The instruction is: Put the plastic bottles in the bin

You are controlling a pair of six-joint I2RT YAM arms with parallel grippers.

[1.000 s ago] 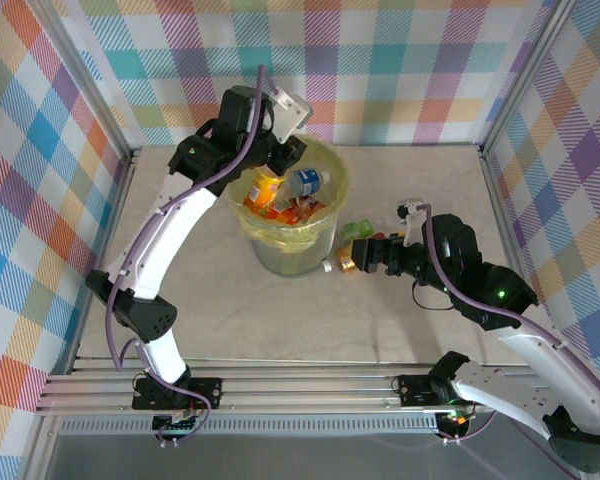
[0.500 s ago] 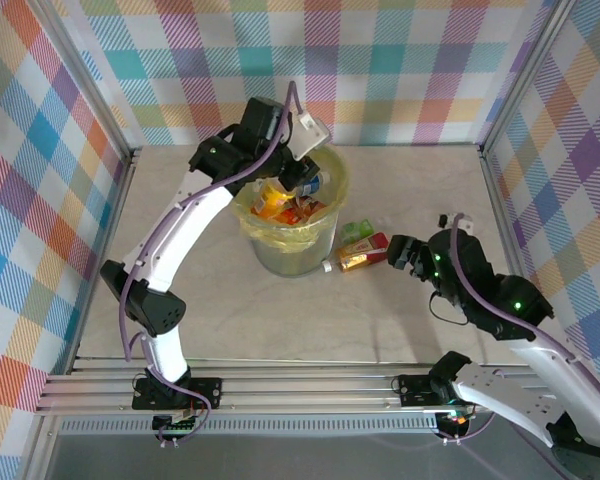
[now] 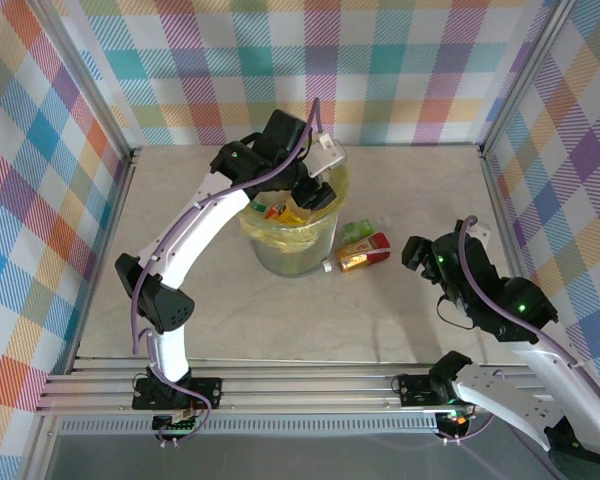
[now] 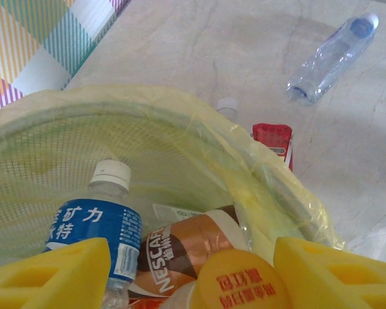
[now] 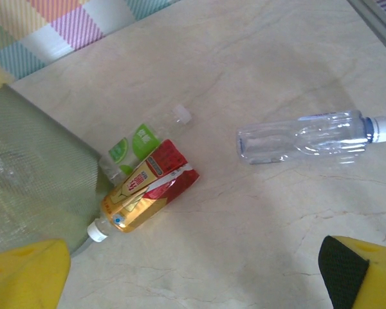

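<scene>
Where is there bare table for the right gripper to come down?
Free: table between the red bottle and the clear bottle; also the strip from the bin to the near rail. Crowded against the bin, where the green bottle joins the red.

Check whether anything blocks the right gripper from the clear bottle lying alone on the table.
Nothing visible does. The clear bottle lies on bare table ahead of the right gripper, whose jaws stand open. The red-labelled bottle and green-labelled bottle lie off to one side, beside the bin.
</scene>
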